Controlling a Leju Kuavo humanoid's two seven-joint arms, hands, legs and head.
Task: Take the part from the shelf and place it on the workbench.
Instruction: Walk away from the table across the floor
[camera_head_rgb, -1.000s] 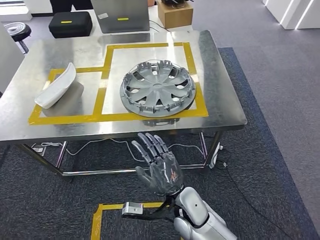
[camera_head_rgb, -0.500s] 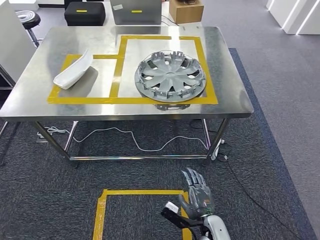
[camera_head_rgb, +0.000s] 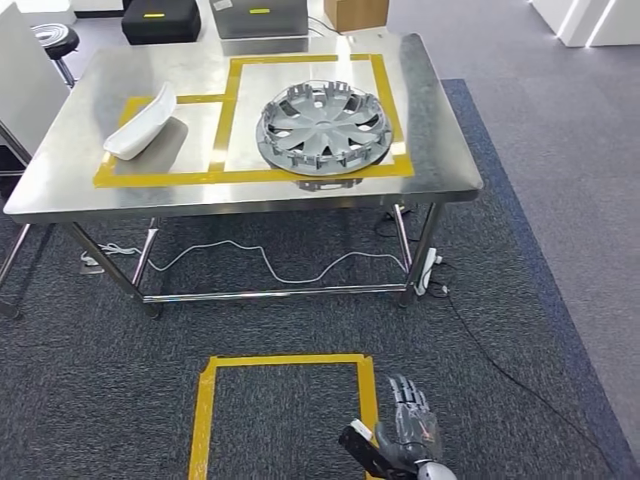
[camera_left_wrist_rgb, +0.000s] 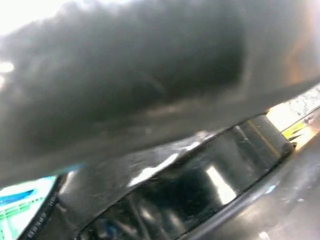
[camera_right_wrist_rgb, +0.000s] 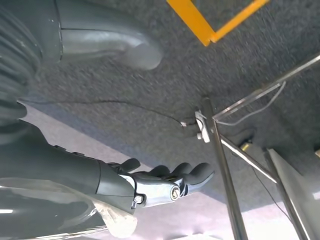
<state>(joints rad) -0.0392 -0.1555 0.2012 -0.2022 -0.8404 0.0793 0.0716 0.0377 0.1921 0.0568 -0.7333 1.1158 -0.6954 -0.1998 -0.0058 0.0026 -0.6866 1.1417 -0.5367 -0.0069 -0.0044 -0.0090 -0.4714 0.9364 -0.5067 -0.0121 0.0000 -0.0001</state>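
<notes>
- The right hand (camera_head_rgb: 408, 430) has been lowered from just below the tabletop edge 1.0 s ago to the bottom of the head view, over the dark grey carpet (camera_head_rgb: 528, 300) beside the square of yellow tape on the floor (camera_head_rgb: 283, 400).
- This hand is seen released, fingers spread and nothing in them; in the right wrist view the extended fingers (camera_right_wrist_rgb: 181, 175) grasp nothing.
- The state of the left hand cannot be told; its wrist view is a dark blur.
- The round grey plastic wheel cover (camera_head_rgb: 324, 127) lies flat on the steel tabletop (camera_head_rgb: 445, 150), inside the larger yellow-taped rectangle (camera_head_rgb: 226, 110), with its ribbed side up.
- Being a disc, it has no long axis; its face points upward.
- A curved white plastic part (camera_head_rgb: 141, 122) lies in the smaller taped area, its long axis running diagonally.
- The placement is judged complete, with the arm drawn away.
</notes>
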